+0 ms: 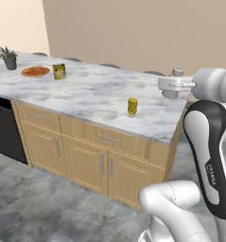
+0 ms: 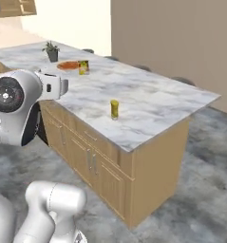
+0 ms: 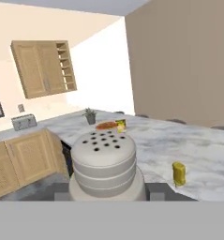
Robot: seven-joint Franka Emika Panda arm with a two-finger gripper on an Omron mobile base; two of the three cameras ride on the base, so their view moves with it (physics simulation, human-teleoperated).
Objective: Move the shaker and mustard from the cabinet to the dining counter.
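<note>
one item, the mustard (image 1: 132, 107), is already standing on the dining counter (image 1: 86, 90) near its front edge; the gripper (image 3: 104, 187) is pinching the shaker (image 3: 103, 161), carrying it beside that counter's end.

shaker (image 3: 103, 161): 1 | mustard (image 1: 132, 107): 1 (upright) | can (image 1: 59, 71): 1 | plant (image 1: 9, 57): 1

My shaker (image 3: 103, 161) looks matt grey, smooth; the dining counter (image 1: 86, 90) is veined marble on wood; the mustard (image 1: 132, 107) looks plastic.
</note>
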